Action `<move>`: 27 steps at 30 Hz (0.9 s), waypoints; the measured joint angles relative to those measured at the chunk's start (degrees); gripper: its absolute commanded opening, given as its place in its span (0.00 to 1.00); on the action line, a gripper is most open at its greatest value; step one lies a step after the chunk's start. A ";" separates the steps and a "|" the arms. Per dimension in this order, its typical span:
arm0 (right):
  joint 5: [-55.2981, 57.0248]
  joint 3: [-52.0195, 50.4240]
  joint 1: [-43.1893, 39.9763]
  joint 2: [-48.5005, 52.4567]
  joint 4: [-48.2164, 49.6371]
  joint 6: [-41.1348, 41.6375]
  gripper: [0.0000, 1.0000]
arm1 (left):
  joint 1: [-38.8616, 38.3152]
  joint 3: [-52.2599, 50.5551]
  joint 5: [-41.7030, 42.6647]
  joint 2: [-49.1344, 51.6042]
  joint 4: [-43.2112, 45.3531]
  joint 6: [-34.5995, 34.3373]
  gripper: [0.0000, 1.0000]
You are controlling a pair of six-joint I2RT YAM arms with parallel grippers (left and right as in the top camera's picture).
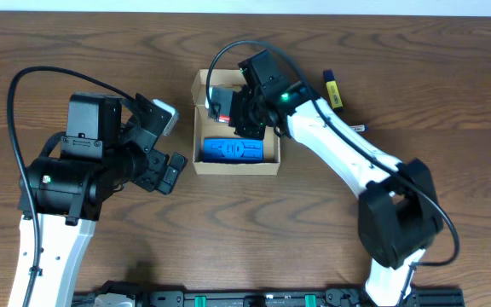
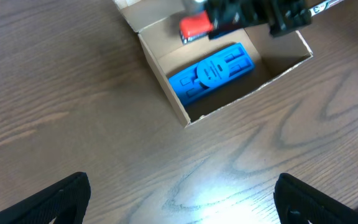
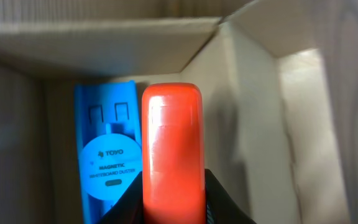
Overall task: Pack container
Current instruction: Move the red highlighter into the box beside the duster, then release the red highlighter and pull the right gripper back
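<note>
Cardboard box (image 1: 235, 170): sits open near the middle of the table (image 1: 416, 51), flap folded back on its far side.
Blue duster (image 1: 233, 151): lies flat on the box floor along the wall nearest the robot bases. Its label reads "TOYO magnetic whiteboard duster".
Red item (image 3: 171, 149): glossy with a rounded end, over the far half of the box and just beside the duster (image 3: 104, 155). I cannot tell whether it touches the box floor.
Right claw (image 1: 239, 115): reaches over the box from the right and is clamped on the red item, with a dark finger on either side (image 3: 219, 211).
Left claw (image 2: 179, 205): left of the box above bare table, fingers wide apart.
Marker (image 1: 334, 89): yellow and blue, on the table right of the box and apart from it.
Pen (image 1: 356, 128): right of the box, partly hidden by the right arm.
</note>
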 measured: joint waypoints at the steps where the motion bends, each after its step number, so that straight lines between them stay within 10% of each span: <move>1: -0.20 0.00 0.00 0.79 0.00 -1.49 0.01 | 0.00 0.00 0.00 0.00 0.00 0.02 0.95; 27: -0.85 0.00 0.00 9.22 9.46 -8.33 0.17 | 0.00 0.00 0.00 0.00 0.00 0.00 0.95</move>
